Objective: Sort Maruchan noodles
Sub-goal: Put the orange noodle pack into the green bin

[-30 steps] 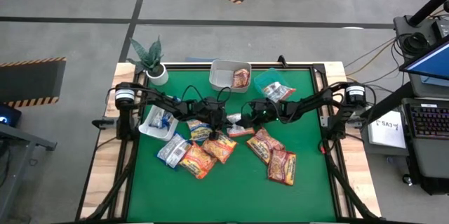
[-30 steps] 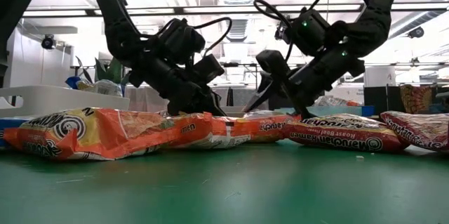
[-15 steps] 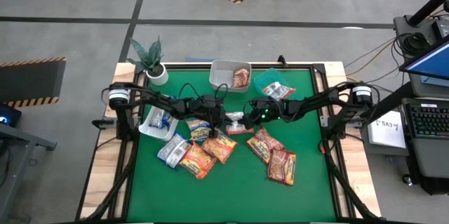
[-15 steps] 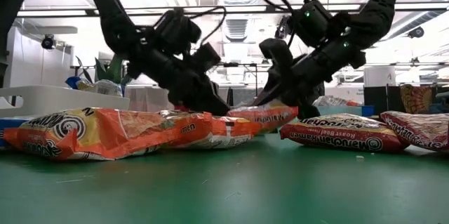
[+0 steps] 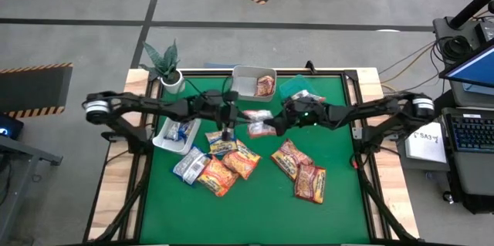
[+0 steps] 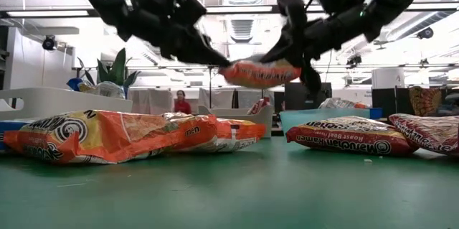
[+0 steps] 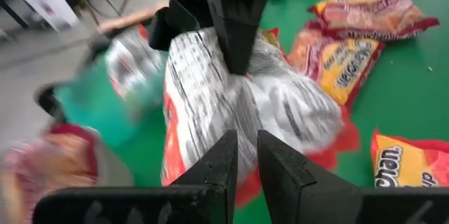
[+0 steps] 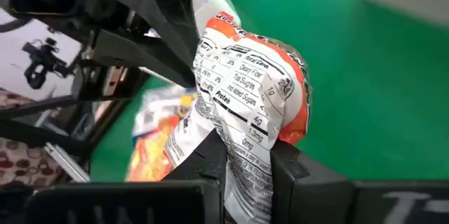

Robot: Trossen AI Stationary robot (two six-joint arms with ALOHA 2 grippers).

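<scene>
Both grippers hold one orange Maruchan noodle packet [image 5: 260,122] in the air above the table's middle; its printed silver-white back shows in both wrist views. My left gripper [image 5: 238,116] is shut on its left end and my right gripper [image 5: 279,123] on its right end. In the low view the packet [image 6: 259,72] hangs well above the table. More packets lie flat on the green mat: orange ones [image 5: 225,167], dark red ones [image 5: 299,170] and a blue-and-white one [image 5: 187,166]. My left gripper pinches the packet's crinkled end seam [image 7: 242,122] between its two fingers. It comes from the table's left, slanting slightly down. The packet is clear of the table, stretched across to the other gripper. My right gripper pinches the packet's opposite end [image 8: 247,136] between its two fingers, the nutrition print facing the wrist camera. It comes from the table's right, slanting slightly down. The packet bulges beyond the fingers and is lifted clear.
A white tub [image 5: 253,82] with a dark red packet stands at the far edge, with a teal tub [image 5: 297,92] to its right. Another white tub [image 5: 174,134] holds a blue packet at the left. A potted plant [image 5: 164,65] stands at the far left corner.
My right gripper has shut on the packet's right end. Both grippers have then risen, with the left still shut on the other end. The orange packet, which lay among the pile on the mat, now hangs clear of the table between them.
</scene>
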